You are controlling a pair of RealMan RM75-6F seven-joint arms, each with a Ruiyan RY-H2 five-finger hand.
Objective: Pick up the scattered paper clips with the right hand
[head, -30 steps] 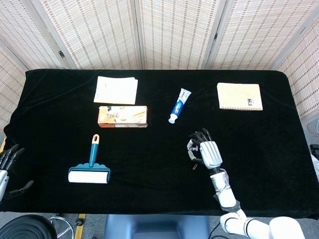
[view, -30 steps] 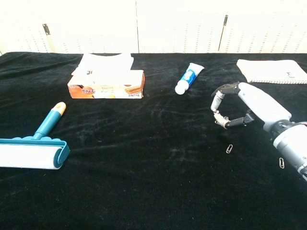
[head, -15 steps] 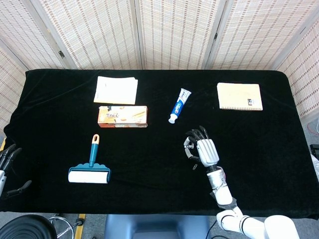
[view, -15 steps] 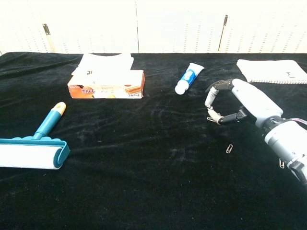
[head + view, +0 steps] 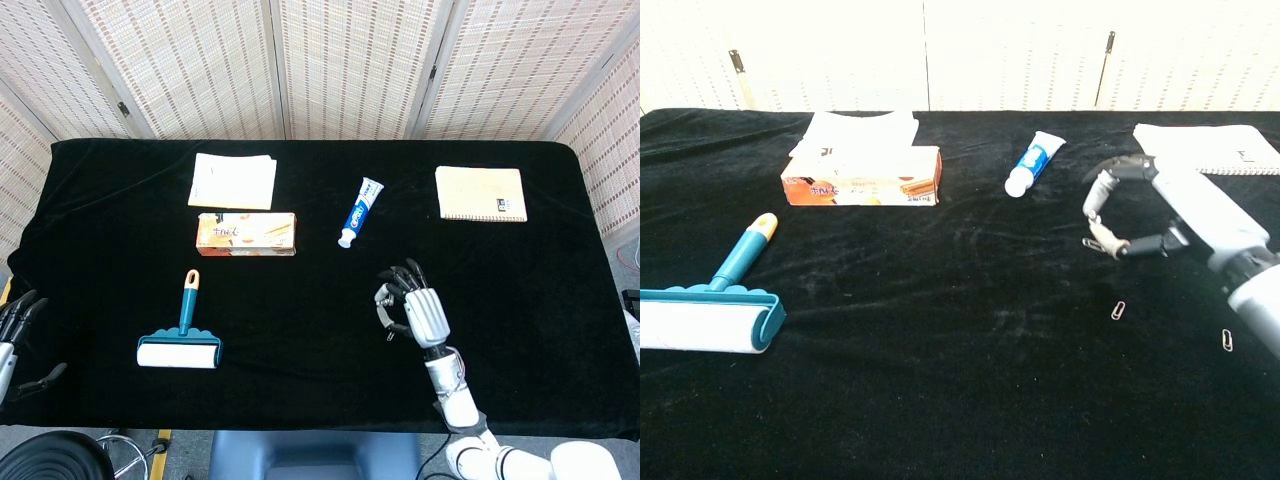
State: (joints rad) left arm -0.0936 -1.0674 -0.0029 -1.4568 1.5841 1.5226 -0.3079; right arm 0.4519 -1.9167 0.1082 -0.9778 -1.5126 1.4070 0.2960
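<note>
My right hand [image 5: 1170, 215] hovers over the black table [image 5: 940, 390] at the right, with thumb and a finger pinched together. A small silvery paper clip [image 5: 1093, 243] sticks out of that pinch. In the head view the same right hand [image 5: 418, 310] shows at lower centre-right, fingers curled. Two more paper clips lie on the cloth: one [image 5: 1119, 310] just below the hand and one [image 5: 1227, 340] further right. The first of these also shows as a faint paper clip [image 5: 390, 334] in the head view. My left hand [image 5: 15, 325] hangs off the table's left edge, fingers apart and holding nothing.
A blue-and-white toothpaste tube [image 5: 1033, 162] lies behind the right hand. A spiral notebook [image 5: 1205, 148] sits at the far right. At the left are an orange box [image 5: 862, 177], white papers [image 5: 860, 130] and a teal lint roller [image 5: 710, 305].
The right hand swung left and toward the far side, then came back right and rose a little, keeping its pinch. The loose clips and the left hand stayed put.
</note>
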